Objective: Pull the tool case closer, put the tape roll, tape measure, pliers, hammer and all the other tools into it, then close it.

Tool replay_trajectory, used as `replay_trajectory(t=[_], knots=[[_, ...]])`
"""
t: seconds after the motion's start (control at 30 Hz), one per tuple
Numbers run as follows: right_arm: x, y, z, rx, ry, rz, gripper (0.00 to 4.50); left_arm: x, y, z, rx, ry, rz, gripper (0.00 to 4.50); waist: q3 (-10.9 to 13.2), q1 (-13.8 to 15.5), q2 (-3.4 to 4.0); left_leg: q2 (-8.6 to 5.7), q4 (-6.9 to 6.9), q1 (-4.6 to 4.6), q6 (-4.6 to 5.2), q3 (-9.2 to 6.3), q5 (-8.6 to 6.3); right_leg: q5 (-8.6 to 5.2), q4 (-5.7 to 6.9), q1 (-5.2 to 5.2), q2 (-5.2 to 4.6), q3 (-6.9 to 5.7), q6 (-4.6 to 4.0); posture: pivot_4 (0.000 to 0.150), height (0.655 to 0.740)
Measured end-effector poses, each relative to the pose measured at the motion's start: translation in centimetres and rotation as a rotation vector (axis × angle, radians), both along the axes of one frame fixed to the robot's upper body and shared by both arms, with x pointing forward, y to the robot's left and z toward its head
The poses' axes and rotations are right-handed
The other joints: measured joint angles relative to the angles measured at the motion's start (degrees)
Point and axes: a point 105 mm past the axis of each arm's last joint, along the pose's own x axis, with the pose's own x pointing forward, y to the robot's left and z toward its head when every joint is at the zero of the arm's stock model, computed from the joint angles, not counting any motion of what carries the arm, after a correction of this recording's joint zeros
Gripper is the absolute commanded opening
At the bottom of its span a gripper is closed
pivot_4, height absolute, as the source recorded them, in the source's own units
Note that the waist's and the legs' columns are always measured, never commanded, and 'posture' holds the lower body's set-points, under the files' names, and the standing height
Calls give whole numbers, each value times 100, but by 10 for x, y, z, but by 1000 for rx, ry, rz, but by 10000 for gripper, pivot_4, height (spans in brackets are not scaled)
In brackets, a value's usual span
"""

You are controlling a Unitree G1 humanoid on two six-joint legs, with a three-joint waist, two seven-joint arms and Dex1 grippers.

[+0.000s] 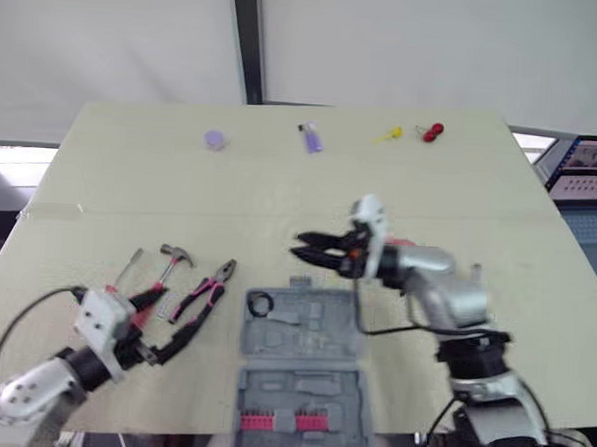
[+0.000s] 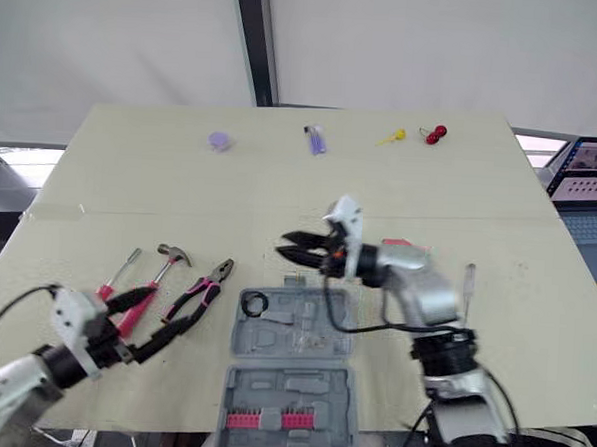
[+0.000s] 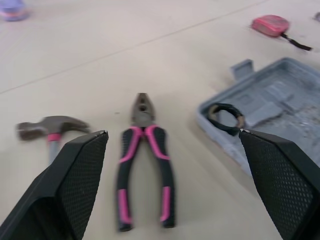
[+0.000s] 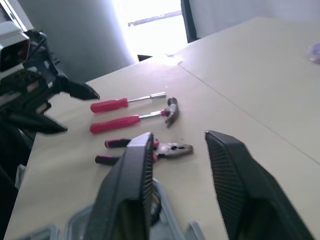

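Left pincer (image 1: 182,311) sits at the lower left of the head view, fingers apart high above the bench. The right pincer (image 1: 297,245), also apart, hovers mid-frame above the open tool case (image 1: 270,392) on the bench (image 1: 131,175).

From the left wrist, the pliers lie between my spread fingers (image 3: 75,190), with the hammer (image 3: 50,126) just beside them and the tape roll (image 3: 225,112) in the case.

From the right wrist I also see a screwdriver (image 4: 125,103).

My worry is that closing off-centre catches one handle, so the pliers twist out or knock the hammer.
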Motion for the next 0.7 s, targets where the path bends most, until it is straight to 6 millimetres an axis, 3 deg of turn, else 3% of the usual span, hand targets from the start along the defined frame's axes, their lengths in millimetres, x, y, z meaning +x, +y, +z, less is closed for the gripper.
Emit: replay_trajectory(t=[0.07, 0.2, 0.4, 0.5, 0.7], knots=[[-9, -43, -22, -99, 91, -75, 43415, -1, 29, 5, 28, 12, 69, 45000, 6, -8, -9, 0, -2, -1, 3, 11, -2, 0, -8, -1, 0, 0, 0, 1500, 7400], [-18, -132, -49, -219, 205, -315, 44296, -11, 87, 3, 74, 66, 205, 45000, 17, -56, -13, 2, -2, 13, 3, 45, -2, 0, -10, -4, -2, 14, 0, 1500, 7400], [-26, -227, -52, -245, 187, -651, 44296, -28, 148, -12, 93, 92, 418, 45000, 20, -68, -20, 8, -7, 18, 5, 55, -6, 0, -10, -7, -2, 14, 0, 1500, 7400], [-35, -255, -66, -256, 201, -769, 44296, -30, 172, -13, 86, 56, 537, 45000, 24, -63, -30, 9, -2, 19, 5, 55, -6, 0, -7, -5, -2, 15, 0, 1500, 7400], [-42, -280, -76, -278, 180, -884, 44296, -34, 187, -19, 77, 52, 611, 45000, 25, -87, -31, 11, -3, 21, 5, 57, -6, 0, -4, -6, -2, 16, 0, 1500, 7400]])
